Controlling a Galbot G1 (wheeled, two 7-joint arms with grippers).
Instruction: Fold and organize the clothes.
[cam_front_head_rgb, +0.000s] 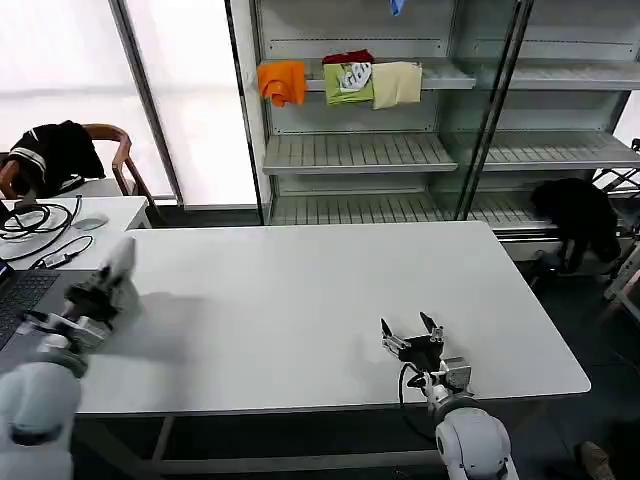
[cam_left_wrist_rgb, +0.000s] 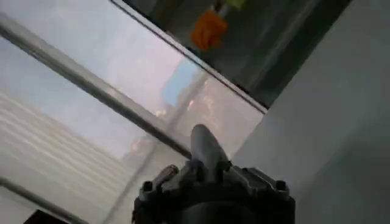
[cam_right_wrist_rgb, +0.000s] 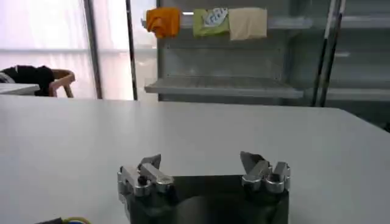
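A: Where was the right gripper (cam_front_head_rgb: 412, 328)?

B: I had it low over the white table (cam_front_head_rgb: 300, 300), near the table's front edge, jaws spread wide and holding nothing. The right wrist view showed the same (cam_right_wrist_rgb: 204, 170).

A: The left gripper (cam_front_head_rgb: 105, 285)?

B: At the table's left edge, blurred. I couldn't tell whether it was spread or pressed together.

A: The grey shirts relative to the pincers?

B: I couldn't place them from these views.

A: Any writing?

B: On the shelf (cam_front_head_rgb: 360, 152) beyond the table's far edge, the green folded garment (cam_front_head_rgb: 348, 83) had a white print, unreadable. An orange garment (cam_front_head_rgb: 281, 82) and a cream garment (cam_front_head_rgb: 397, 84) flanked it.
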